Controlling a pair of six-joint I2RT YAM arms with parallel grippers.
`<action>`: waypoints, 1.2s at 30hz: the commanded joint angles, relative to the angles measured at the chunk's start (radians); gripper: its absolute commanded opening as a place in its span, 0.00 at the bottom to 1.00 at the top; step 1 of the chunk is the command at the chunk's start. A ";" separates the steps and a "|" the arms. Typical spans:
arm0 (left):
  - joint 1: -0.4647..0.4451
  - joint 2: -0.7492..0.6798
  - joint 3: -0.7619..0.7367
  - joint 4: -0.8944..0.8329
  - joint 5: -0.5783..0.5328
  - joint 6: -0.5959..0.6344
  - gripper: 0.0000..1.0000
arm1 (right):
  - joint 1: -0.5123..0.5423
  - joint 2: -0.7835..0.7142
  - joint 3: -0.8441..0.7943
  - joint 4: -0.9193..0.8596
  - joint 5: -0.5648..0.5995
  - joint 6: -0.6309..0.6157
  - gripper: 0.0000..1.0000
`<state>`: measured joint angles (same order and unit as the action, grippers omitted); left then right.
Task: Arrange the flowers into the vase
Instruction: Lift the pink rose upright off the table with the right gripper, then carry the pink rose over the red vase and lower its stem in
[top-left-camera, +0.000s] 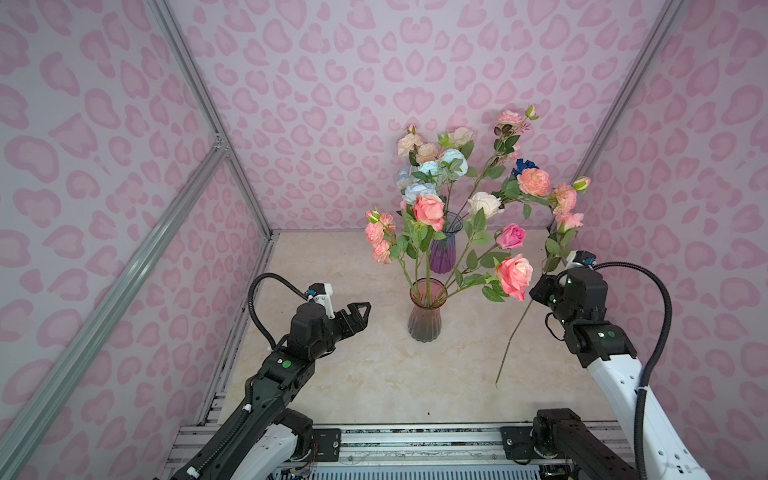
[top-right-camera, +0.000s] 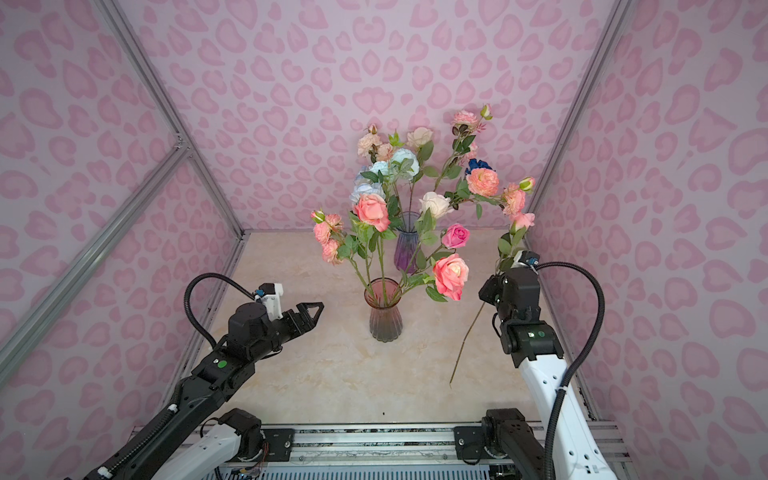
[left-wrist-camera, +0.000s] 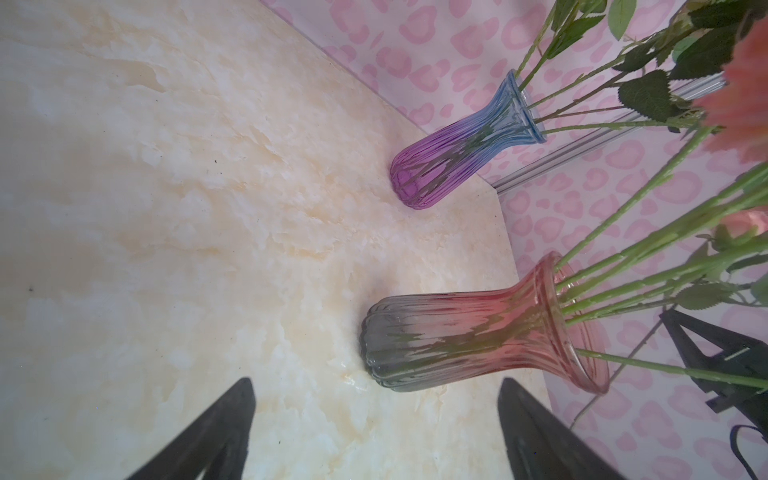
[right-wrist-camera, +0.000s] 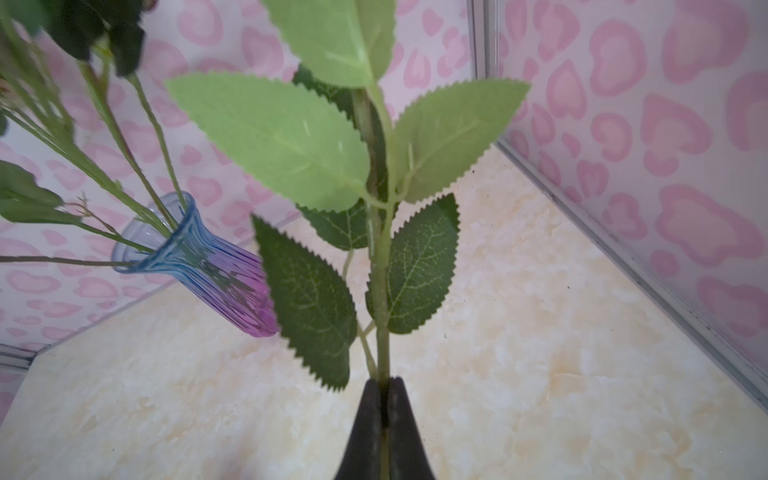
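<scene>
On the marble tabletop (top-left-camera: 332, 374), between pink-patterned walls (top-left-camera: 332, 83), I see flowers (top-left-camera: 430, 212) standing in the pink vase (top-left-camera: 424, 320) and the purple vase (top-left-camera: 441, 253) behind it. My right gripper (right-wrist-camera: 385, 386) pinches one leafy stem (right-wrist-camera: 379, 286) to their right. My left gripper (left-wrist-camera: 376, 384) gapes wide, empty.

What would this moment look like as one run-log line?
right gripper: shut on long green-stemmed pink flower | left gripper: open, empty | ribbed pink-grey glass vase: holds flowers

I see pale walls (top-left-camera: 332, 75) covered in pink heart-like blotches, braced by silver aluminium bars (top-left-camera: 124, 274). The tabletop (top-left-camera: 353, 382) is cream, marble-patterned and evenly lit, with a metal rail (top-left-camera: 415, 438) along its near edge.
</scene>
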<state>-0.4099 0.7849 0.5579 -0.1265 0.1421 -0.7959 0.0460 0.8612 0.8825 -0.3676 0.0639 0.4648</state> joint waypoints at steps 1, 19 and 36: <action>0.002 -0.012 0.000 0.004 -0.001 -0.022 0.92 | 0.010 -0.052 0.039 -0.001 0.024 0.012 0.00; 0.001 -0.020 0.020 -0.012 -0.018 -0.027 0.92 | 0.267 -0.079 0.402 -0.007 -0.105 0.044 0.00; 0.002 -0.006 0.018 -0.005 -0.015 -0.028 0.92 | 0.647 -0.050 0.464 0.126 -0.093 -0.053 0.00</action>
<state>-0.4099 0.7757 0.5728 -0.1364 0.1310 -0.8246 0.6609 0.8104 1.3418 -0.2928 -0.0475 0.4568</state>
